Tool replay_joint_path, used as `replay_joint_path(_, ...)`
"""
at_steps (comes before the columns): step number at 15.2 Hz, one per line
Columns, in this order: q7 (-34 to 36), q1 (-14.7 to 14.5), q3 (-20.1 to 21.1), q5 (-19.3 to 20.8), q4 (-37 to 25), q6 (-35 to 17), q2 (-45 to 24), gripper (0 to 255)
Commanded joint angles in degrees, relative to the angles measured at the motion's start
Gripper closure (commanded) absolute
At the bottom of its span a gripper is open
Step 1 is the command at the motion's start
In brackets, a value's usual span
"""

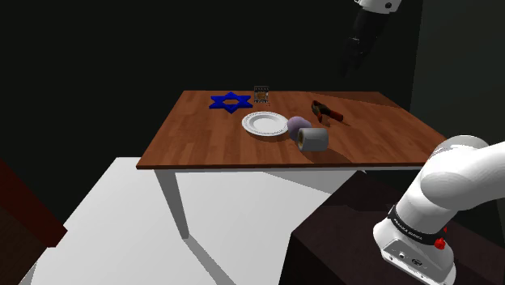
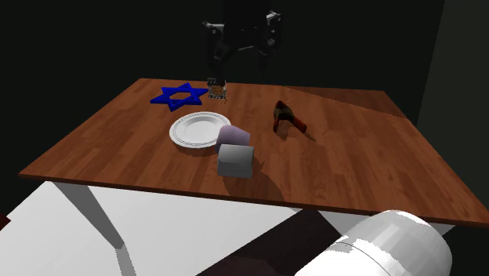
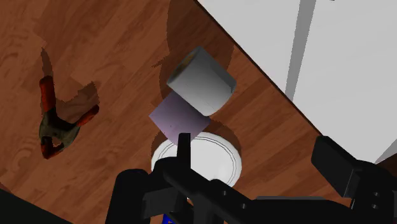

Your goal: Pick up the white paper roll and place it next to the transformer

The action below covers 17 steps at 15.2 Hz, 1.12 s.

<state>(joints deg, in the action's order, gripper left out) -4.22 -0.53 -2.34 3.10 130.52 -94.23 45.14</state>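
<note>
Wooden table (image 1: 202,144) carries a white plate (image 1: 265,123), grey paper roll (image 1: 313,140) near it.

The grey paper roll (image 2: 235,161) lies on the table (image 2: 353,157) near the plate (image 2: 190,130).

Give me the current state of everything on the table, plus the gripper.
Gripper: jaws open, empty, high above the table.
Paper roll: on its side, not held, against the purple object.
Purple object: lying between roll and plate.
Plate: flat, empty.
Blue star: flat on the table.
Transformer: upright beside the star.
Clamp: lying apart from the rest.
</note>
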Motion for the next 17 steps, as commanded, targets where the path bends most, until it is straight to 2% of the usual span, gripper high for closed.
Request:
replay_joint_path(1,0.00,0.00,0.00,0.00,0.00,0.00,0.00,0)
replay_joint_path(5,-10.17,-0.97,-9.25,-1.08,12.29,-9.57,9.27,0)
replay_joint_path(9,-21.48,-1.54,-20.43,-1.22,21.91,-18.22,15.41,0)
replay_joint_path(14,-37.88,-3.72,-37.93,-0.82,29.26,-28.07,17.34,0)
replay_joint_path(17,-48.82,-7.90,-50.41,-0.93,30.66,-33.29,15.85,0)
